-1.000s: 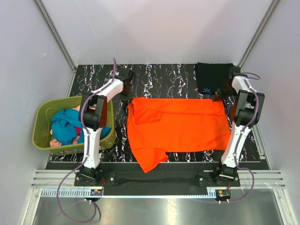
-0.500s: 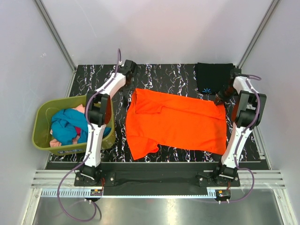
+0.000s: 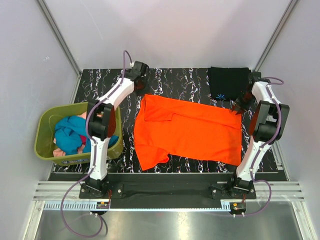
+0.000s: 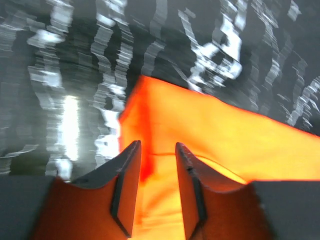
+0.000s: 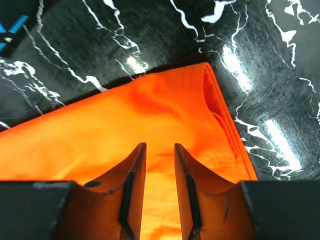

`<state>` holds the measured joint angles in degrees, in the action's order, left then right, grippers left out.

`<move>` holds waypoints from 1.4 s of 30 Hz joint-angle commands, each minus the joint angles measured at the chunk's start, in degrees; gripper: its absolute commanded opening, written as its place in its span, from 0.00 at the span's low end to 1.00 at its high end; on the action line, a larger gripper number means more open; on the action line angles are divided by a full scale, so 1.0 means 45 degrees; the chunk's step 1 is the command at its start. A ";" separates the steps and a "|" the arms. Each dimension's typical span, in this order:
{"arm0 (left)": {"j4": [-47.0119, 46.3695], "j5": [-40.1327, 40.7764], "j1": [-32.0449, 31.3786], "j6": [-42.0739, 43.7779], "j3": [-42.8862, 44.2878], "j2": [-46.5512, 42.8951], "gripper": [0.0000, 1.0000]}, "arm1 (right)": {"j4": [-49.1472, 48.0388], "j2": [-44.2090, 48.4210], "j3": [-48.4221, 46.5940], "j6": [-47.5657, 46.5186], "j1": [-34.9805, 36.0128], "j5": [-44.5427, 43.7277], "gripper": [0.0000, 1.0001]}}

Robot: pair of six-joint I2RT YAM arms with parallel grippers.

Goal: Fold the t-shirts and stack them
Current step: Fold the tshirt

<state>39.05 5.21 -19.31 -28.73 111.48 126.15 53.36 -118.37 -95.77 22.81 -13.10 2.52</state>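
Note:
The bright orange t-shirt [image 3: 190, 130] lies spread flat on the black marbled table. My left gripper [image 3: 141, 89] hangs over its far left corner. In the left wrist view the jaws [image 4: 156, 145] stand apart with orange cloth [image 4: 225, 135] below them. My right gripper [image 3: 238, 106] is over the far right corner. Its jaws [image 5: 159, 146] are also apart above the flat cloth [image 5: 150, 115]. The black t-shirt [image 3: 227, 82] lies folded at the far right, its light-blue mark [image 5: 14, 26] showing. Teal [image 3: 70, 132] and pink [image 3: 60, 152] shirts lie in the basket.
The olive-green basket [image 3: 47, 117] stands at the table's left edge beside the left arm. Grey walls close in the table at the back and on both sides. Bare marbled table [image 3: 175, 80] shows beyond the orange shirt.
The orange shirt's far edge was dragged farther back and straightened, its near-left part drawn in. Over the last half second the shirt lies still and both grippers have shifted slightly.

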 commanded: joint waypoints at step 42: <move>0.2241 0.0365 -0.0590 0.0544 0.0006 -0.2051 0.74 | 0.1421 0.4309 0.2158 -0.0946 0.1516 0.0357 0.57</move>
<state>45.19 3.64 -18.81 -28.25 118.30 125.82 59.55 -104.22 -89.86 20.36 -13.32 2.35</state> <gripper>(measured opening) 0.748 0.565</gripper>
